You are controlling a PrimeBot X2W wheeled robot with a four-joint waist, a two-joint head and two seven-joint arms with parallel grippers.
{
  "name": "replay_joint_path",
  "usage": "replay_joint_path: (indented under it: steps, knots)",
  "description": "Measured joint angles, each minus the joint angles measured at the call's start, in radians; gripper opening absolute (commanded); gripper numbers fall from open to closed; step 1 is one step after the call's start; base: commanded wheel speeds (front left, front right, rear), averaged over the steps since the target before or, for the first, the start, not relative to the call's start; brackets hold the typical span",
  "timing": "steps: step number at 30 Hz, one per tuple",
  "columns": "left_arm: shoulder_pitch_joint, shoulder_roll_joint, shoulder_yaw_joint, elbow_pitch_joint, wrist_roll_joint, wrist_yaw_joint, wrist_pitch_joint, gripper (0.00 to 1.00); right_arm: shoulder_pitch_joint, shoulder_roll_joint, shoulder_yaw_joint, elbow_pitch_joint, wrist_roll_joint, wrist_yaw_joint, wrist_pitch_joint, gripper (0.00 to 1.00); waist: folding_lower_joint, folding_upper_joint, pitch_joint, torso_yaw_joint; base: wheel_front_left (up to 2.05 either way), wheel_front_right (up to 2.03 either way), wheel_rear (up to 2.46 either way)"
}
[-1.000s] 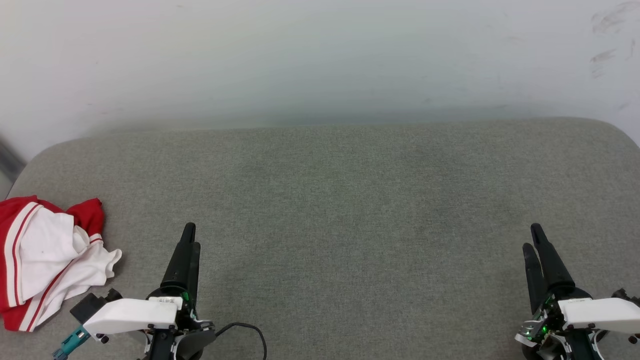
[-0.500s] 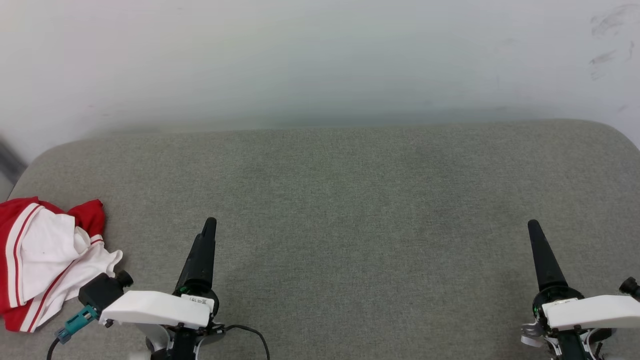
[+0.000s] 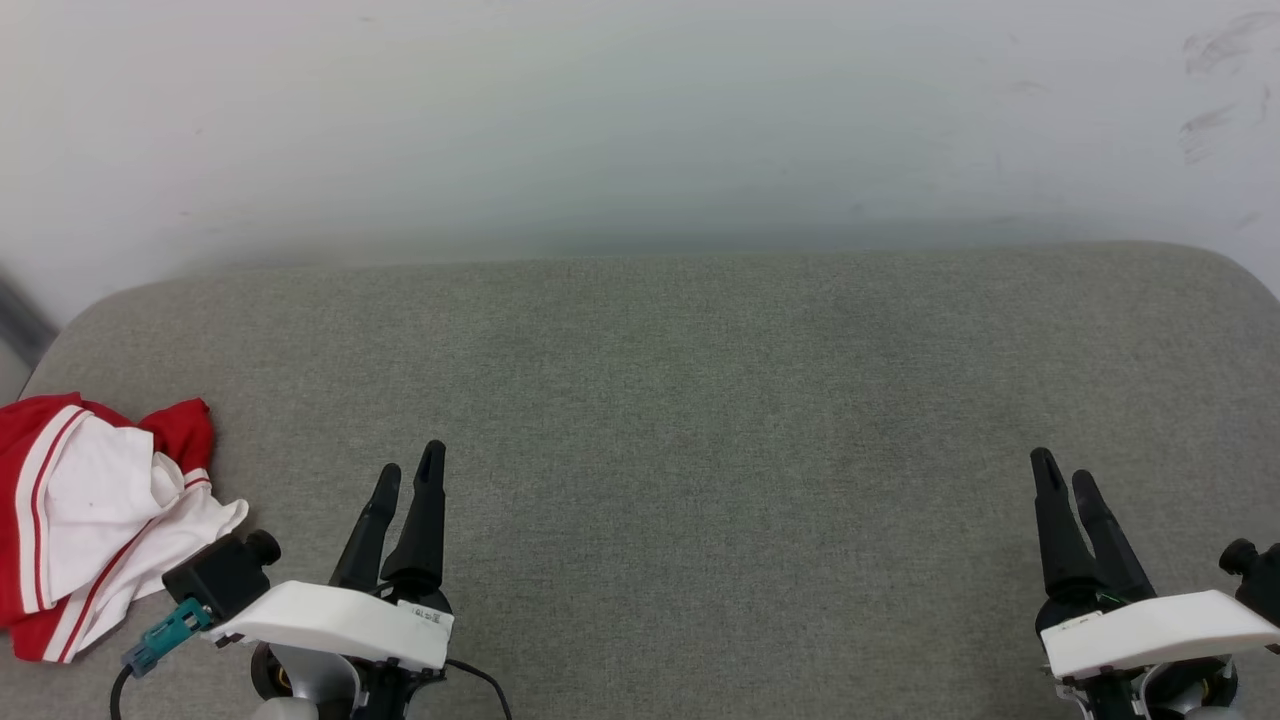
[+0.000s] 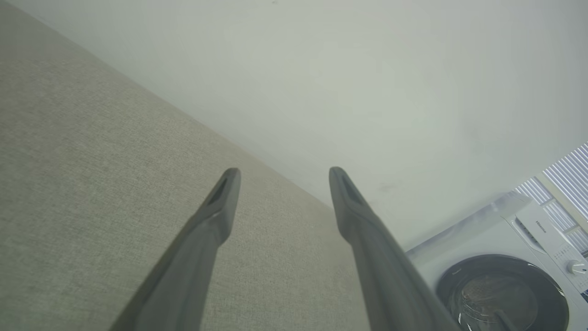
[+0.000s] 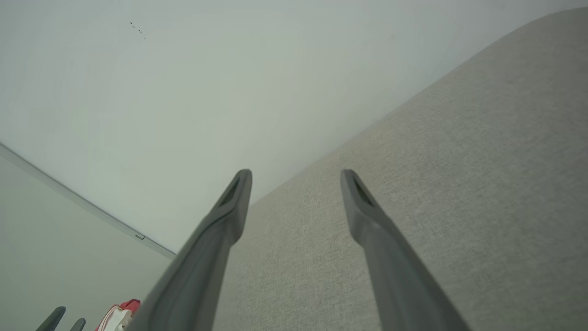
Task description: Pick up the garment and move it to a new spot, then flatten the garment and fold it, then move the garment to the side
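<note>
Item: garment, crumpled, lower left of frame, unmoved. Wrists rolled since a second ago; left claw and right claw wide open, empty. Pick-up not begun.

From here I count one garment, one grey padded surface, one washing machine, and two tools: my left tool and right tool.

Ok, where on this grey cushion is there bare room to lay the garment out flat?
The whole stretch of the grey cushion between the left tool and the right tool, back to the wall, is bare. The only crowded spot is the left edge, where the garment lies crumpled beside the left tool's wrist. Both tools are open and empty.
</note>
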Motion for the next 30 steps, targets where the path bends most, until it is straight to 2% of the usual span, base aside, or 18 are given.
replay_joint_path:
  steps: [10, 20, 30]
  knots:
    - [0.003, 0.016, 0.003, 0.008, 0.17, 0.0, -0.031, 1.0, 0.002, -0.003, 0.006, -0.018, -0.183, 0.0, -0.005, 1.0, 0.0, 0.0, -0.001, 0.001, 0.0, 0.0, 0.0]
    - [0.01, 0.03, 0.017, 0.011, 0.33, 0.0, -0.059, 1.0, 0.006, -0.002, 0.003, -0.042, -0.314, 0.0, 0.0, 1.0, 0.0, 0.0, -0.003, 0.005, 0.0, 0.0, 0.0]
    - [0.019, 0.036, 0.019, 0.024, 0.445, 0.008, -0.083, 1.0, 0.017, 0.003, -0.008, -0.059, -0.423, 0.0, 0.002, 1.0, 0.0, 0.0, -0.005, 0.008, 0.0, 0.0, 0.0]
